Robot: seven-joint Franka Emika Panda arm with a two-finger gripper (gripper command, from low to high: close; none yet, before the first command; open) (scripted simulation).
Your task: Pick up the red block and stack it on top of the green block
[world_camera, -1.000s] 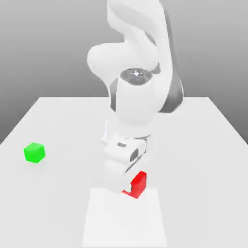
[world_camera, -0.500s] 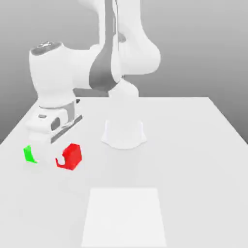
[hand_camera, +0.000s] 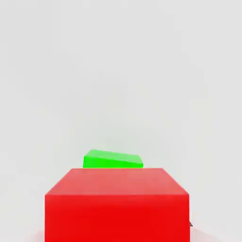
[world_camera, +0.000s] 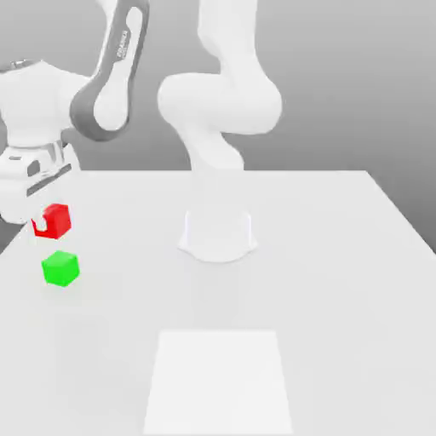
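The red block [world_camera: 57,219] hangs in the air at the exterior view's left, a little above the table, with my gripper [world_camera: 49,223] shut on it. One white fingertip [world_camera: 38,224] covers part of the cube's side. The green block [world_camera: 60,267] rests on the table just below the red one, slightly toward the front, with a clear gap between them. In the hand view the red block [hand_camera: 117,204] sits large and close, and the green block [hand_camera: 112,159] peeks out past its upper edge.
The arm's round white base [world_camera: 217,235] stands at the middle of the light grey table [world_camera: 341,255]. A brighter white rectangular patch [world_camera: 217,383] lies at the front centre. The table's left edge [world_camera: 17,234] runs close to both blocks.
The arm has swung from the front centre to the exterior view's left with the red block in its grip. The block has risen from beside the green block to above it.
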